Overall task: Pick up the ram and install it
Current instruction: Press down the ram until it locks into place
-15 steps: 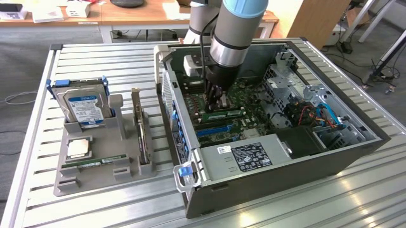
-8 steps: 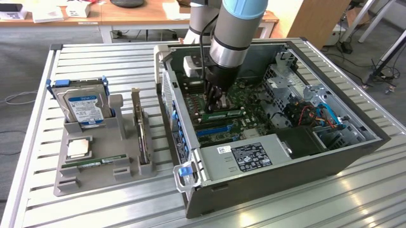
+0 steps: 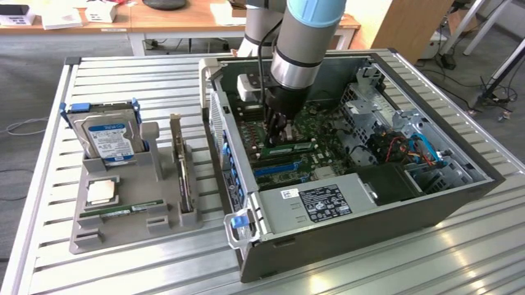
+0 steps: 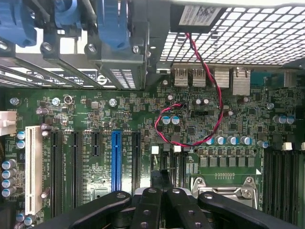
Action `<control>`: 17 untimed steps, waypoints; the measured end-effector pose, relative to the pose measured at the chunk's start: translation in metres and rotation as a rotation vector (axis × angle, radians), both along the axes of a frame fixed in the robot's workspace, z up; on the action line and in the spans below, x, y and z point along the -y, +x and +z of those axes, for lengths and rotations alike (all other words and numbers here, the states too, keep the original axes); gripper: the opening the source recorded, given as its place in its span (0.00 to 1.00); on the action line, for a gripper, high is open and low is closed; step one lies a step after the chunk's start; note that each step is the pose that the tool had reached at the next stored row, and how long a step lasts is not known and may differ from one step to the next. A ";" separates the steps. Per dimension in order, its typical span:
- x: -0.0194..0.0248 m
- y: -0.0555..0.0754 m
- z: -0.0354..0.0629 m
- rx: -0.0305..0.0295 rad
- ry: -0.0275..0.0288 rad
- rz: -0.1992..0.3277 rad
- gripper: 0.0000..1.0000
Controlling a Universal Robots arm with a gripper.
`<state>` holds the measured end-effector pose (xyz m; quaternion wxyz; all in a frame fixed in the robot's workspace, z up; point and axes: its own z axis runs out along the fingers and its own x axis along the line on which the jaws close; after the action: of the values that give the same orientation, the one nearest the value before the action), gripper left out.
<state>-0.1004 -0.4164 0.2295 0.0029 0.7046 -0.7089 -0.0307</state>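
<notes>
Gripper (image 3: 280,140) stands lowered inside the open computer case (image 3: 459,200), its fingers fully closed directly above the green motherboard (image 3: 324,157). Directly beneath and touching its fingertips lies the ram (image 3: 289,148), a narrow green stick resting on the board; whether the closed fingers pinch it or merely press on it cannot be told. Well off to the gripper's side, outside the case, a grey holder tray (image 3: 123,224) carries a hard drive (image 3: 105,134) and a silver processor (image 3: 101,192).
</notes>
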 end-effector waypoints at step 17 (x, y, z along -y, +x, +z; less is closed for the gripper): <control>0.0001 0.000 -0.0059 -0.0003 -0.0005 0.000 0.11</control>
<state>-0.1004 -0.4165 0.2236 0.0032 0.7046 -0.7089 -0.0306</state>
